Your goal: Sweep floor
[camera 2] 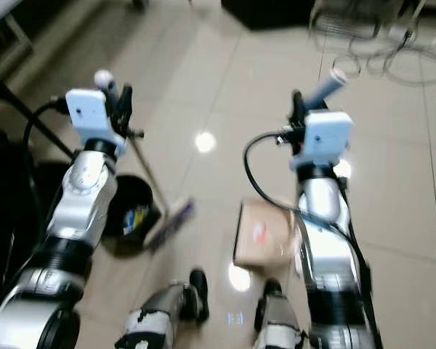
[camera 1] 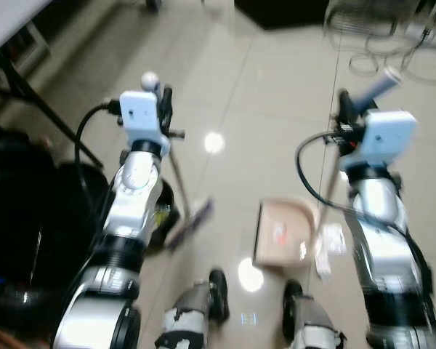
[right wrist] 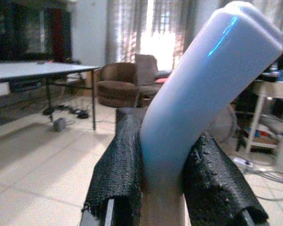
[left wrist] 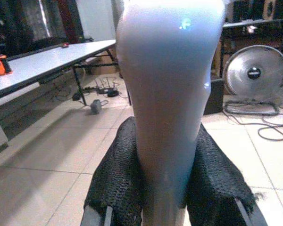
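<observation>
My left gripper (camera 1: 163, 102) is shut on the pale top of a broom handle (left wrist: 170, 94). The thin shaft slants down to the broom head (camera 1: 192, 222), which rests on the tiled floor by a black bin. My right gripper (camera 1: 345, 109) is shut on the light blue grip of the dustpan handle (right wrist: 203, 94). The tan dustpan (camera 1: 282, 233) lies flat on the floor in front of my feet. A crumpled white scrap (camera 1: 330, 243) lies right beside the pan's right edge.
A black bin (camera 2: 131, 211) holding some rubbish stands at my left, with dark bags (camera 1: 14, 211) and a table's black legs (camera 1: 29, 94) beyond it. Cables (camera 1: 392, 51) and a floor fan (left wrist: 254, 75) lie far ahead on the right. Open tiles stretch ahead.
</observation>
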`<state>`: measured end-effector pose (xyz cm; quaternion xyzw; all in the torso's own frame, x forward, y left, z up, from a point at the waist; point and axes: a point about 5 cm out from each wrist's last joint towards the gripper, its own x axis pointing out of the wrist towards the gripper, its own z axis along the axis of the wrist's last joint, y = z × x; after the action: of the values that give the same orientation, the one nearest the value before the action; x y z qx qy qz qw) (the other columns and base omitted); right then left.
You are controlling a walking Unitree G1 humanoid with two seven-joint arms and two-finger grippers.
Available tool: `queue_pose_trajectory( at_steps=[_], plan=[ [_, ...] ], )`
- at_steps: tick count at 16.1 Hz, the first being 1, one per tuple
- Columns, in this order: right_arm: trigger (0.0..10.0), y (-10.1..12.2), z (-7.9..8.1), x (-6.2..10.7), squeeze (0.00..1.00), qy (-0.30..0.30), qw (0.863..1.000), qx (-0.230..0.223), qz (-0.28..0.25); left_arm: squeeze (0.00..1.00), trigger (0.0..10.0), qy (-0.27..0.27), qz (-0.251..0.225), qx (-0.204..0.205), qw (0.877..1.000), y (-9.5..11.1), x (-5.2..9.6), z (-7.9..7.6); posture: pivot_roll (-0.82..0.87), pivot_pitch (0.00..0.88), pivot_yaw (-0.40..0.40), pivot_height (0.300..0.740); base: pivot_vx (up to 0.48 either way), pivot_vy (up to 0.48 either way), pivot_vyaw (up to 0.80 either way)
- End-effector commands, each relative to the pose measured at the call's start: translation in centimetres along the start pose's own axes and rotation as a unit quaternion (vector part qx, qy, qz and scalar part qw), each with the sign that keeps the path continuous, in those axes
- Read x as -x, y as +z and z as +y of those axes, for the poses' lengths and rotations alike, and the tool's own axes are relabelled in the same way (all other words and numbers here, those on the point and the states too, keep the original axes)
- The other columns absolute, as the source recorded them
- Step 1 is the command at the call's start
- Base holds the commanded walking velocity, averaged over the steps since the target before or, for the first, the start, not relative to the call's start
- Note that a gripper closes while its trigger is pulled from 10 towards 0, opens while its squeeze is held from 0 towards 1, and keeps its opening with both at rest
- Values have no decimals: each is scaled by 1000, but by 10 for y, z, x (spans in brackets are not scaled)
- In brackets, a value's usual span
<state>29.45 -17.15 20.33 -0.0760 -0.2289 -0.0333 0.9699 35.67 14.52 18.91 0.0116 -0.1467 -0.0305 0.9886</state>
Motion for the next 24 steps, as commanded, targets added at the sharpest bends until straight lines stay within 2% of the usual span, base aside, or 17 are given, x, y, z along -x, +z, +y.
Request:
queue_pose_trajectory(
  at_steps=[1, 3, 4, 5, 7, 8, 9, 11, 12, 15, 20, 24],
  plan=[
    [10000, 18, 3, -2, 0, 1, 999, -8, -32, 0, 10000, -5, -15, 6, 1000, 10, 0, 3, -130, 42, 146, 740, 0, 0, 0],
    [10000, 25, 5, 4, 0, 4, 1000, -10, -18, 0, 10000, -33, -3, 22, 999, 9, 12, 1, -136, 11, 135, 740, 0, 0, 0],
    [10000, 29, 4, 7, 0, 1, 1000, -10, -4, 0, 10000, -55, 11, 16, 998, 6, 24, 1, -136, 1, 130, 740, 0, 0, 0],
    [10000, 29, 4, 7, 0, 1, 1000, -10, -4, 0, 10000, -55, 11, 16, 998, 6, 24, 1, -136, 1, 130, 740, 0, 0, 0],
    [10000, 21, -2, 13, 0, -27, 999, 23, 31, 0, 10000, -69, 46, -12, 996, -4, 46, 8, -145, 0, 120, 740, 0, 0, 0],
    [10000, 18, -5, 17, 0, -36, 998, 9, 50, 0, 10000, -80, 53, -19, 995, -6, 51, 8, -147, 0, 119, 740, 0, 0, 0],
    [10000, 17, -6, 18, 0, -38, 998, 5, 55, 0, 10000, -82, 54, -20, 995, -7, 52, 8, -147, 0, 119, 740, 0, 0, 0],
    [10000, 16, -7, 22, 0, -32, 996, -12, 81, 0, 10000, -100, 63, 11, 993, -2, 55, 3, -167, 0, 116, 740, 0, 0, 0],
    [10000, 11, -4, 29, 0, -21, 994, -12, 104, 0, 10000, -117, 67, 13, 991, -1, 57, -2, -172, 0, 119, 740, 0, 0, 0],
    [10000, 5, 1, 43, 0, -7, 992, -22, 122, 0, 10000, -124, 54, 5, 991, 1, 62, -7, -154, 0, 103, 740, 0, 0, 0],
    [10000, -1, 6, 47, 0, 21, 988, -23, 150, 0, 10000, -108, 36, 5, 994, 11, 66, -8, -120, 0, 58, 740, 198, 0, 0],
    [10000, -1, 1, 48, 0, 4, 987, -42, 156, 0, 10000, -111, 36, -1, 993, 11, 70, -11, -125, 0, 55, 740, 385, 0, -156]
  ],
)
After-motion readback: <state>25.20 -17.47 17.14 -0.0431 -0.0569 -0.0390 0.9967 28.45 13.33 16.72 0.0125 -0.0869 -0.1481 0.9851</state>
